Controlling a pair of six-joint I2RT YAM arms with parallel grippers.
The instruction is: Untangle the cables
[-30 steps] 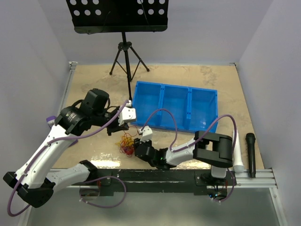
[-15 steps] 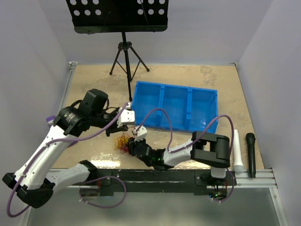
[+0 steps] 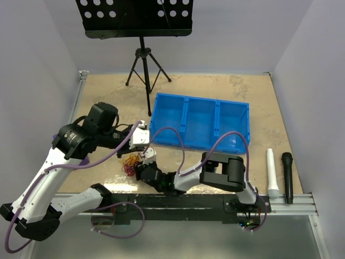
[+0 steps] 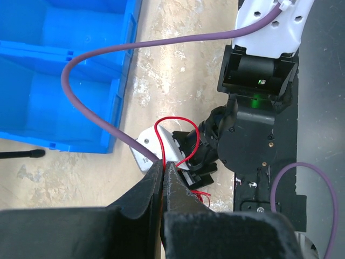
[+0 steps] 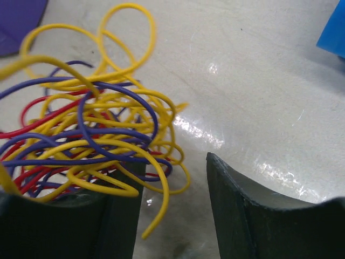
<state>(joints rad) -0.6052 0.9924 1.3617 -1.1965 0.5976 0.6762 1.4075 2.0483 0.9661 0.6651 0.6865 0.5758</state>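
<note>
The cables are a small tangle of thin yellow, red and purple wires [image 3: 130,163] on the table near the front edge. In the right wrist view the tangle [image 5: 91,135] lies over my left finger [image 5: 116,216]. My right gripper [image 5: 175,183] is open, and only a yellow wire end hangs between its jaws. It sits low beside the tangle [image 3: 138,171]. My left gripper [image 4: 163,163] is shut on a single red wire [image 4: 173,120]. The wire loops up and runs down toward the right gripper. My left gripper hovers well above the tangle [image 3: 136,149].
A blue three-compartment bin [image 3: 200,121] stands behind the grippers. A black music stand tripod [image 3: 144,65] is at the back. A white cylinder [image 3: 272,172] and a black microphone [image 3: 288,175] lie at the right front edge.
The right gripper and the tangle have shifted left along the front of the table. The right arm has stretched further left.
</note>
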